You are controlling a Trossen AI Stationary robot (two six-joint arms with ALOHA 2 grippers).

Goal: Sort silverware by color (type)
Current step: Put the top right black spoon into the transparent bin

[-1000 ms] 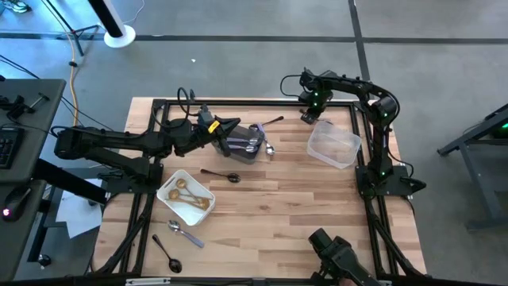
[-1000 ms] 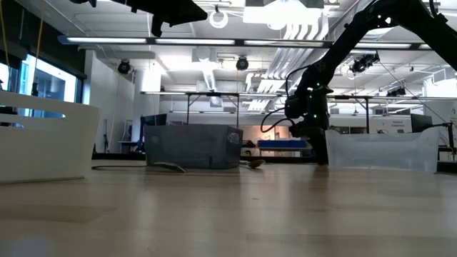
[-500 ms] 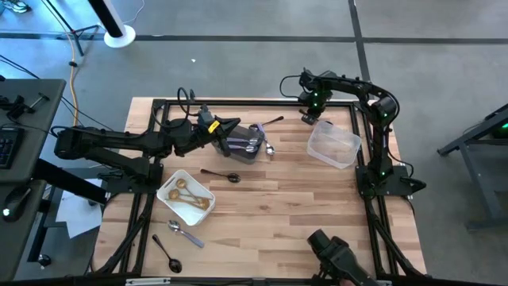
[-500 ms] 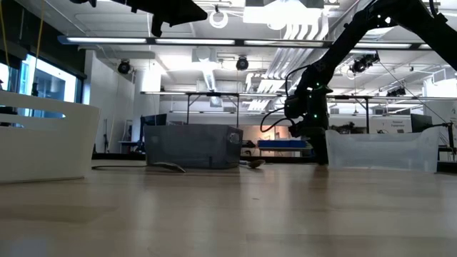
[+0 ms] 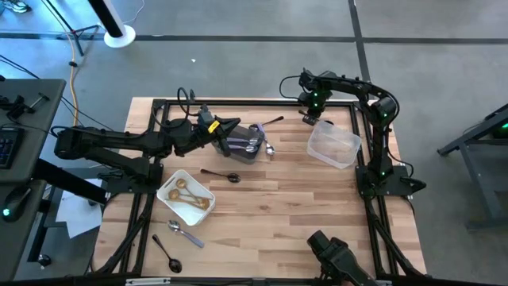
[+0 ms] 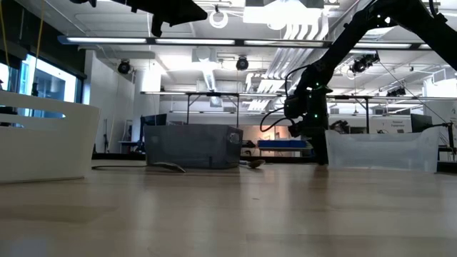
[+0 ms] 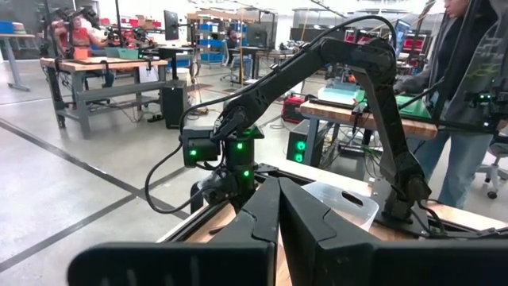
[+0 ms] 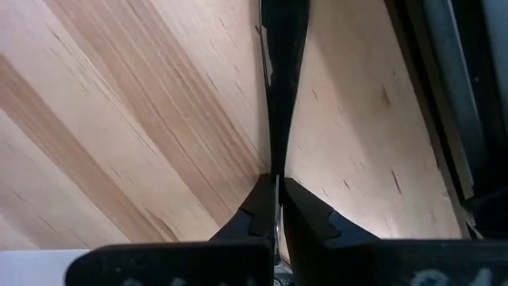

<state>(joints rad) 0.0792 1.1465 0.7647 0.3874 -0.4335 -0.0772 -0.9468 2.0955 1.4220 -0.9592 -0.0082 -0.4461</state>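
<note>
My right gripper (image 5: 309, 117) points down over the table's far right corner, beside the clear tub (image 5: 334, 145). It is shut on a slim black piece of silverware (image 8: 282, 79). My left gripper (image 5: 236, 126) is held level above the grey bin (image 5: 243, 145), shut, with nothing in it (image 7: 278, 187). Silver pieces lie in the grey bin and gold spoons in the white tray (image 5: 168, 184). Loose on the wood lie a black spoon (image 5: 222, 175), another black spoon (image 5: 168, 254), a silver piece (image 5: 185, 233) and a black piece (image 5: 272, 122) behind the bin. My right gripper pinches the black piece (image 8: 277, 163) at its narrow neck between its two fingertips (image 8: 262, 199). The fingers come from above, pointing down. The piece reaches on past the fingertips toward the wood. Whether either end rests on the table I cannot tell.
The black frame rail (image 5: 238, 102) runs along the table's far edge close behind my right gripper. Bare wood lies across the middle and near right of the table (image 5: 294, 206). A person (image 7: 468, 95) stands beyond the table's right side.
My right gripper has rolled a little about its downward line, staying where it was and staying shut on the black piece.
</note>
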